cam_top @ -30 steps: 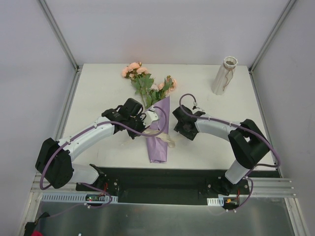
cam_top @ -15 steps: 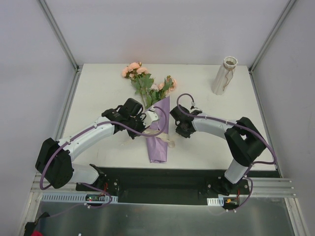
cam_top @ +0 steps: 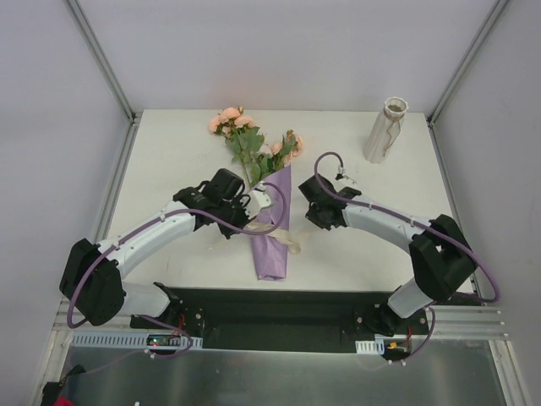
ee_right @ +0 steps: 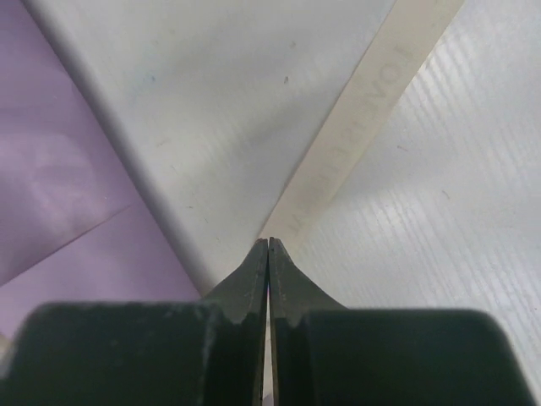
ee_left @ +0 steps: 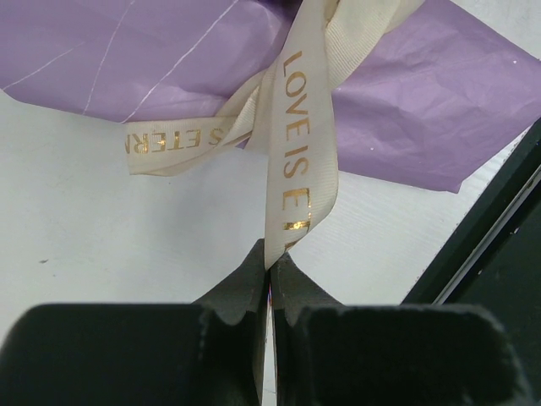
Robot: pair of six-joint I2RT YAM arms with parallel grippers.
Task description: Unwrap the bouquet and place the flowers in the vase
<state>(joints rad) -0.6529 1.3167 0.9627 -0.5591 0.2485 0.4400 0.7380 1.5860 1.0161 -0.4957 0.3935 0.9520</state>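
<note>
At the centre of the desk [cam_top: 169, 161] the bouquet [cam_top: 272, 216] is laid flat. Its flowers [cam_top: 241, 127] are fanned toward 11 o'clock and the pointed foot of the lilac wrap [cam_top: 270, 254] is turned toward 6 o'clock. The wrap is not yet opened and the cream ribbon [ee_left: 300, 161] is seen knotted round it, so untying is judged to be the step in hand.

One ribbon tail is pinched between the closed jaws of the left gripper [ee_left: 270, 260], which is held at 9 o'clock of the wrap, and the tail is drawn fairly taut from the knot. A second tail lies loose below the right gripper [ee_right: 268, 247], which is held at 3 o'clock of the wrap, close over the desk. Once a tail is caught on each side, the knot can be loosened by opposite pulls, which is presumably why the grippers are set facing across the bouquet. The vase [cam_top: 385, 127] is stood upright at 1 o'clock, well apart from both arms, where it is kept clear until the stems are freed.

Against the frame a second earlier, the right gripper is found closed where it had been spread. It has been shifted slightly toward 12 o'clock, and the right elbow has been swung outward toward 4 o'clock. The left arm, bouquet and vase are seen unmoved.
</note>
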